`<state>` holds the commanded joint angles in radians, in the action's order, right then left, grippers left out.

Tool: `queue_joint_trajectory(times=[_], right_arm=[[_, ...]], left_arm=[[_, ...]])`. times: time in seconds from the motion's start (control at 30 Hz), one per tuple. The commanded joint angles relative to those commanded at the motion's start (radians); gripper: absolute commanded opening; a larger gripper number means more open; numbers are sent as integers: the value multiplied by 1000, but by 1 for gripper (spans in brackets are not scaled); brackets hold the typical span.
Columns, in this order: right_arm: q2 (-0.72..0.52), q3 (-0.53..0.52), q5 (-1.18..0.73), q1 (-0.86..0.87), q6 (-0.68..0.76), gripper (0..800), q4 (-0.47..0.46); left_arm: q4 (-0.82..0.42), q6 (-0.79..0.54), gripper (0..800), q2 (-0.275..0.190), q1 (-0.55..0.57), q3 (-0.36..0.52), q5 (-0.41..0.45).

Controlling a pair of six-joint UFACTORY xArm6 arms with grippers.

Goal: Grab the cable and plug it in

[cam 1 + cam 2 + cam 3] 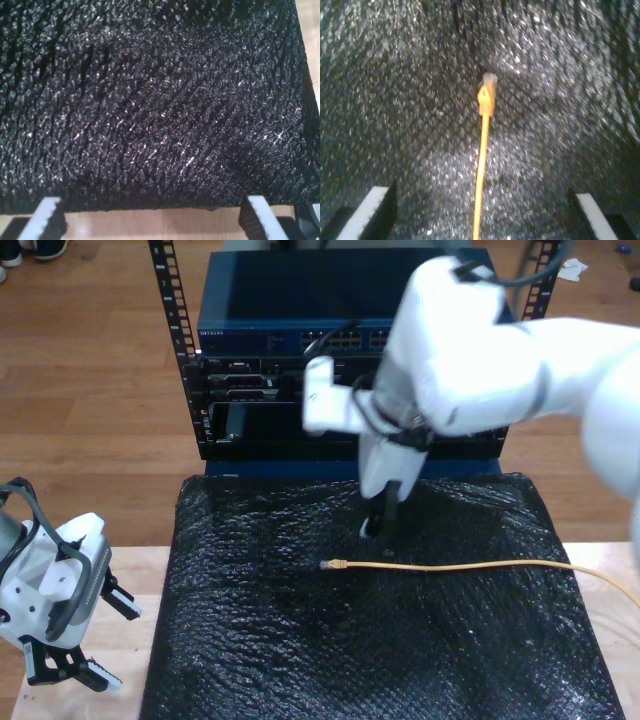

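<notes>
Here my second end effector (482, 212), released, hangs over the cable (450, 565) on the black mat (300, 640); my first end effector (150, 220) is released too.

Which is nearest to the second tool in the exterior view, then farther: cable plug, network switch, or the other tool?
From my second gripper, above the black mat:
1. Cable plug, just below it, toward the exterior view's left.
2. Network switch, in the rack behind the mat.
3. My first gripper, at the exterior view's lower left corner.
</notes>
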<state>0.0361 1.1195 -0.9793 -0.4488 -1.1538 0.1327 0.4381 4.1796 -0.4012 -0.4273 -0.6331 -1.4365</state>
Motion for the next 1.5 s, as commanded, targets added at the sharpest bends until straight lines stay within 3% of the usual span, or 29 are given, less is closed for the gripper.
queue_joint_trajectory(times=[0.27,0.63,0.9,1.5], right_arm=[[78,-12,80,-60,41,771,-51],[130,-69,133,-109,249,751,-284],[140,-129,218,-110,264,752,-292],[216,-94,261,-114,315,752,-293]], left_arm=[[-2,23,800,18,0,-2,25],[0,37,800,35,0,-3,31],[-2,38,800,35,0,-2,31],[-2,37,800,35,0,-2,29]])
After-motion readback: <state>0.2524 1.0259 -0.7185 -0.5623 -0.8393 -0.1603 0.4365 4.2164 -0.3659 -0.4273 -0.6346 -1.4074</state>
